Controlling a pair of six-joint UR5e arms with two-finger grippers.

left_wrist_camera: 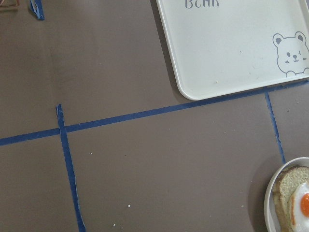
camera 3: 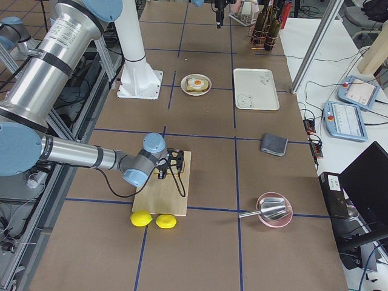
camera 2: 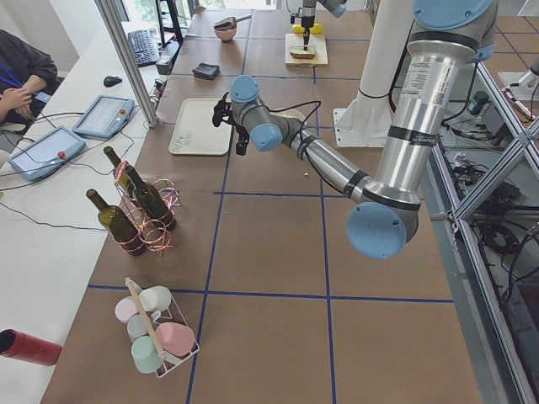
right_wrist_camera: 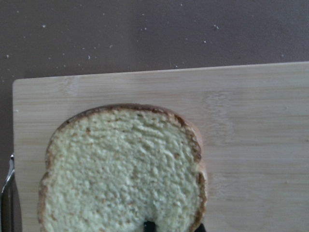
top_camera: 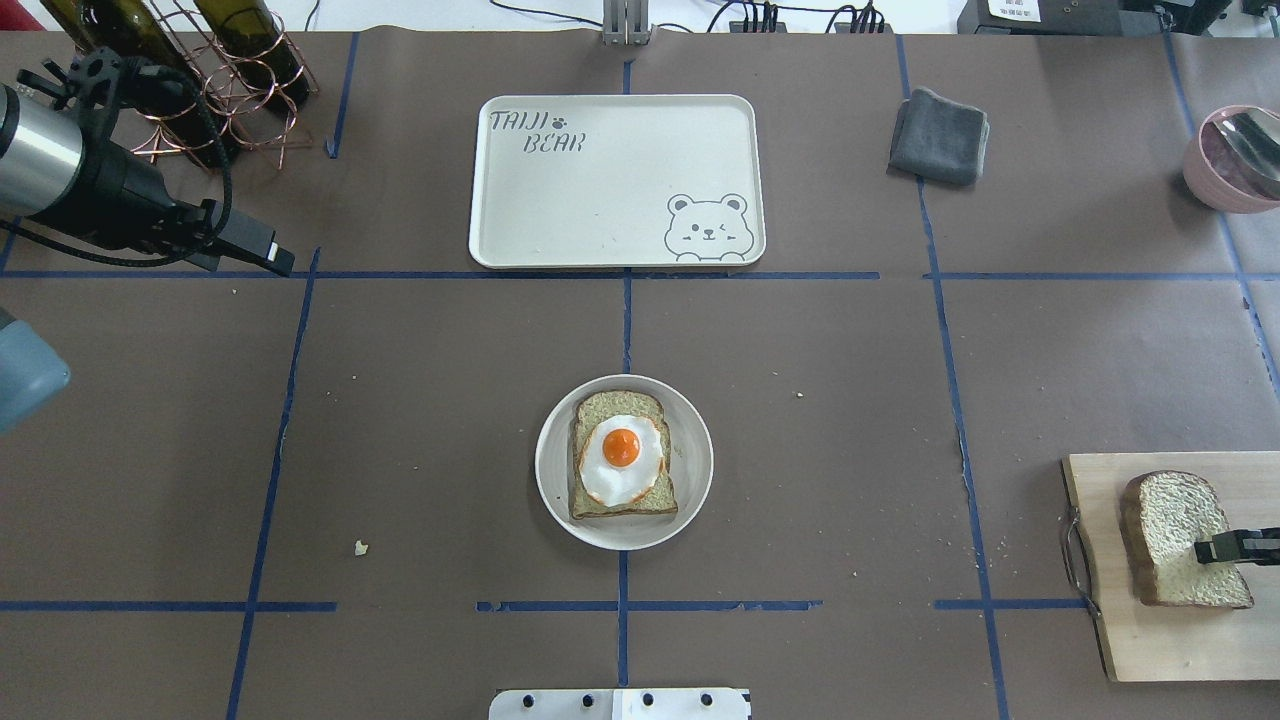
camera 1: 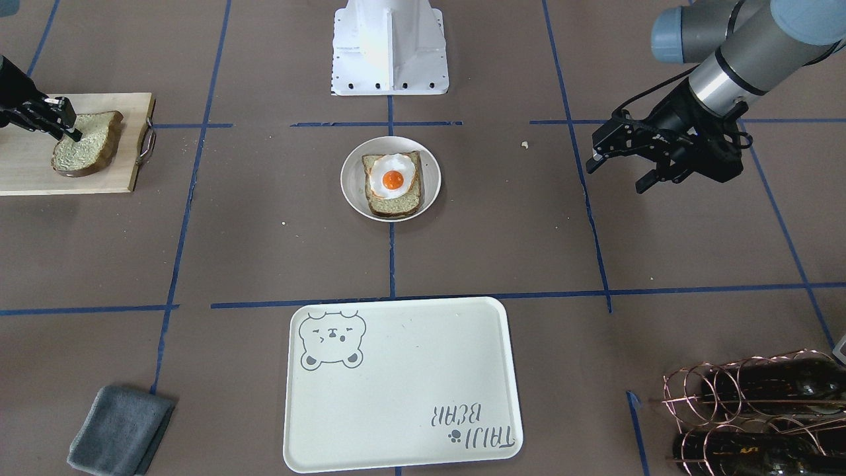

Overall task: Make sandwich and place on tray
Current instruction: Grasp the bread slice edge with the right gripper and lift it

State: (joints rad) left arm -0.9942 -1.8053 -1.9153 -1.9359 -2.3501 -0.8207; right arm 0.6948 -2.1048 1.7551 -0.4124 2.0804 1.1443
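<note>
Overhead exterior, as I log it: right gripper (top_camera: pixel 1210 549) pinches the bread slice (top_camera: pixel 1165 515) on the board (top_camera: pixel 1180 640); left gripper (camera 1: pixel 615 178) gapes wide.

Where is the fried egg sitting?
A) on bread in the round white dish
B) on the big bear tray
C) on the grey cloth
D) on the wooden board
A: the fried egg lies on a bread slice inside the round white dish.

Left gripper (camera 1: pixel 619 170) agape, right gripper (camera 1: pixel 71 132) pinched.
</note>
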